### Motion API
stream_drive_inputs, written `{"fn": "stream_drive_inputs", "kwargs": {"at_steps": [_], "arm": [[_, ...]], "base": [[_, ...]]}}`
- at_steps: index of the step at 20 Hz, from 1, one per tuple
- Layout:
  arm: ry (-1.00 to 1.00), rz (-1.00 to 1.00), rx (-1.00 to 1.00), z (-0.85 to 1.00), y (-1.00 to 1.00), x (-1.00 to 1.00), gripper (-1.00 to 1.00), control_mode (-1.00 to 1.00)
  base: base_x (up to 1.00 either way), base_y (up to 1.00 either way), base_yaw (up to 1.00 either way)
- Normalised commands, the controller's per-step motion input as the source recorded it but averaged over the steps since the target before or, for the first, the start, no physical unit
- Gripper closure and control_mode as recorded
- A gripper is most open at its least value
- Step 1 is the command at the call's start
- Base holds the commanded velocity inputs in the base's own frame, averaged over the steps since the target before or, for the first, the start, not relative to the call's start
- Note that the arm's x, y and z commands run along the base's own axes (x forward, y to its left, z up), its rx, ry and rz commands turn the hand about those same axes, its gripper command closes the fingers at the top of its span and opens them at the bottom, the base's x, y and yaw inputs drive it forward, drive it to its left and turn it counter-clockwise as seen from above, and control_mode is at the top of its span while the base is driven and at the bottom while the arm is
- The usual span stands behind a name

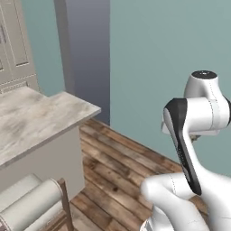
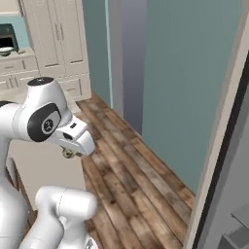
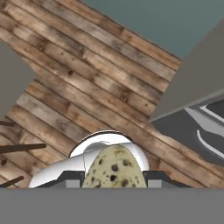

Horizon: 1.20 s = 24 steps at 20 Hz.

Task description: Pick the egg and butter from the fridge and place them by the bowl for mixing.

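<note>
Claw (image 3: 114,180) is gripping the speckled egg (image 3: 114,171) between both fingers; I'm carrying it above the floor (image 3: 87,87), fridge (image 3: 192,127) at three o'clock, heading counter-ward (image 1: 40,113).

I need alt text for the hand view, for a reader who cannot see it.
A speckled egg sits gripped in the pincer at the bottom of the view, above a wooden plank floor. A teal wall lies at the top, and the fridge stands open at the right.
</note>
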Motion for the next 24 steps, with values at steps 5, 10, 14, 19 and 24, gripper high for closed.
{"fn": "stream_drive_inputs", "kwargs": {"at_steps": [5,10,14,19,24], "arm": [[0.00,0.00,0.00,0.00,0.00,0.00,1.00,1.00],[0.00,0.00,0.00,0.00,0.00,0.00,1.00,1.00],[0.00,0.00,0.00,0.00,0.00,0.00,1.00,1.00],[0.00,0.00,0.00,0.00,0.00,0.00,1.00,1.00],[0.00,0.00,0.00,0.00,0.00,0.00,1.00,1.00]], "base": [[0.80,0.21,0.00],[0.77,0.00,-0.13],[0.58,0.00,-0.34],[0.55,0.00,-0.38],[0.58,0.00,-0.36]]}}
